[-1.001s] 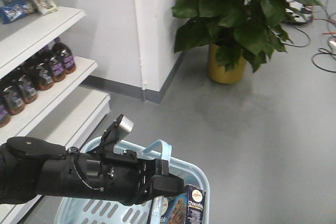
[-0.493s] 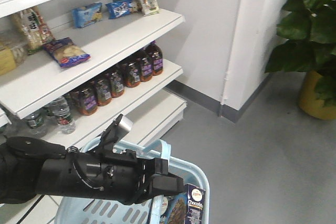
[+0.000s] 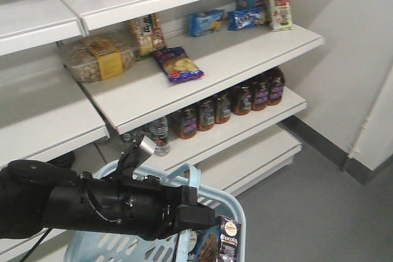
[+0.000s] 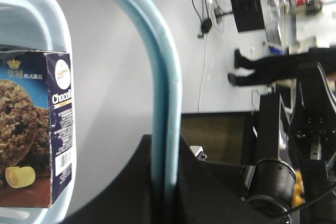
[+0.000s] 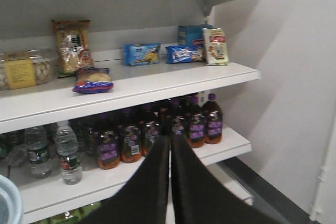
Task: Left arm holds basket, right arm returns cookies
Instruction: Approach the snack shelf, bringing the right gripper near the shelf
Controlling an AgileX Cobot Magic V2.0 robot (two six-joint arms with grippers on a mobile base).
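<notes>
The light blue basket (image 3: 238,211) hangs at the bottom of the front view. Its pale blue loop handle (image 4: 167,72) runs between the jaws of my left gripper (image 3: 191,211), which is shut on it; the left wrist view shows the handle pinched there (image 4: 166,182). The dark navy cookies carton (image 3: 222,242) stands upright inside the basket, with its cookie picture and barcode visible (image 4: 37,129). My right gripper (image 5: 169,148) is shut with nothing between its fingers. It faces the shelves, and the right arm is outside the front view.
White store shelves (image 3: 245,53) fill the view ahead. They carry snack packets (image 3: 178,65), a row of dark sauce bottles (image 3: 233,99) and water bottles (image 3: 161,134). Grey floor and a wall lie to the right (image 3: 344,213). Blue packets (image 5: 142,54) sit on the middle shelf.
The whole view has swung left: the potted plant has left the frame and the shelves now fill it. Left arm, basket and carton keep their places in the frame.
</notes>
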